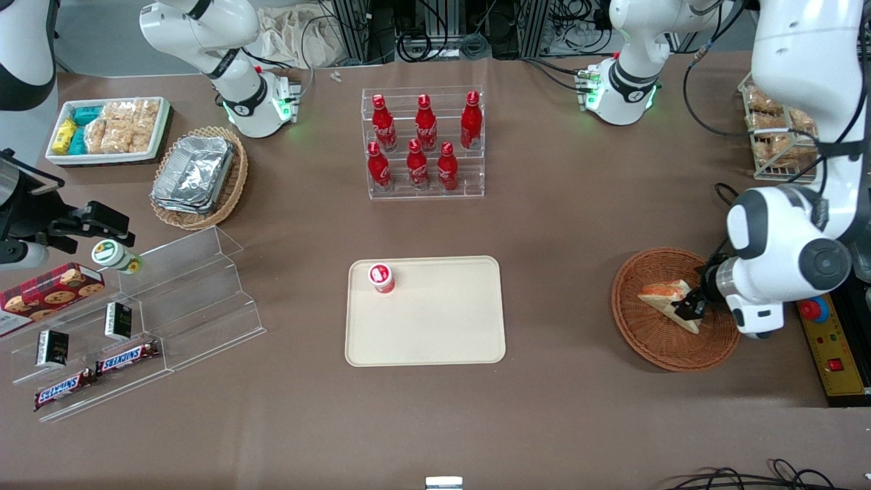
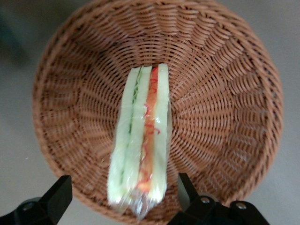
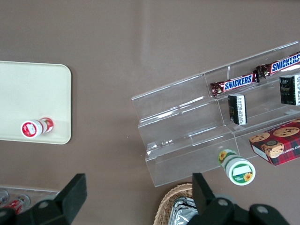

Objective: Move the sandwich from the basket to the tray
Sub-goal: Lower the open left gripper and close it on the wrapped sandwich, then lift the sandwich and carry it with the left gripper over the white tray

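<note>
Now | step: reaching to grasp | hand (image 2: 122, 199) low over basket (image 2: 225, 93), fingers (image 2: 56, 197) spread apart either side of sandwich (image 2: 140, 140), not clamped | sandwich lying in basket, directly below hand | next: descend, close, lift, carry to tray (image 1: 425, 333)

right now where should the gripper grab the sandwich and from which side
Probably across the flat bread faces, coming straight down from above. The sandwich stands on edge in the basket, filling layers facing up, so its narrow width fits between the open gripper fingers, which already straddle its end. The basket's sloping wall blocks a sideways approach.
</note>
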